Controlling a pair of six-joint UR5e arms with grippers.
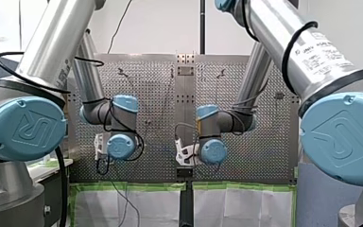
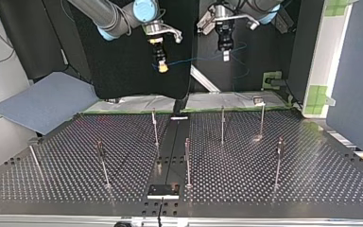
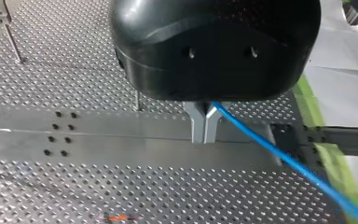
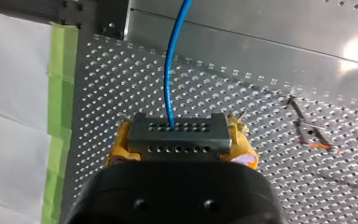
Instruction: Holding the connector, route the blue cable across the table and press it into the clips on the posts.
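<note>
Above the table (image 2: pixel 312 156) edge nearest the arms, my right gripper (image 4: pixel 179 140) clamped the grey connector (image 4: pixel 177 133) between yellow pads. The blue cable (image 4: pixel 170 70) ran from it to my left gripper (image 3: pixel 204 133), which pinched it.

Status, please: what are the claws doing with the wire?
Right claw shut on connector. Left claw shut on blue cable. Strung between them, short of posts, unclipped.
</note>
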